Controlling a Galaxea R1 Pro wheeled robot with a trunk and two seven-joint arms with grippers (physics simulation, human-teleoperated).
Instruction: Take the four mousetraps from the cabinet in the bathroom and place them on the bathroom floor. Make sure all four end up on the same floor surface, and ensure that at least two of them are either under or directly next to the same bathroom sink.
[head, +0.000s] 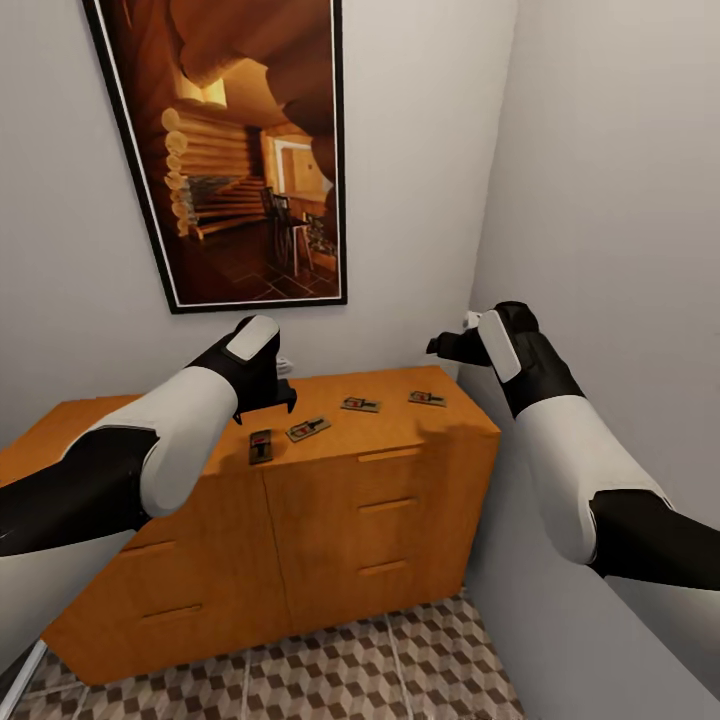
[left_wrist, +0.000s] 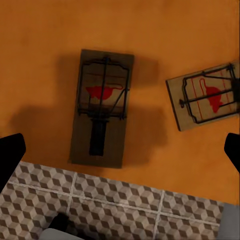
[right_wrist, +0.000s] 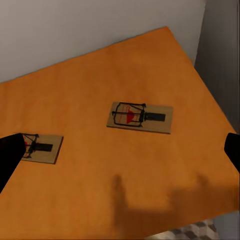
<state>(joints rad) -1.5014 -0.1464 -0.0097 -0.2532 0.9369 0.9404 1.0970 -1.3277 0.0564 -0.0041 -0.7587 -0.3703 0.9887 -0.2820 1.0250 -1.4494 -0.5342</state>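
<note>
The step in hand looks like the first pickup: all four mousetraps lie on the cabinet (head: 330, 500) top, none yet on the bathroom floor (head: 400, 670) at the bottom of the head frame. The left claw (head: 268, 398) hovers at centre left with its tips spread, directly above the near-edge mousetrap (left_wrist: 102, 107), which sits centred between the dark tips in the left wrist frame; a second mousetrap (left_wrist: 206, 95) lies at right, apart from it. The right claw (head: 447, 345), also spread, hangs above the cabinet's right end over the far-right mousetrap (right_wrist: 141, 117), with another mousetrap (right_wrist: 41, 147) at left. Next, I judge, the left claw must descend and pinch the slab's long edges.
</note>
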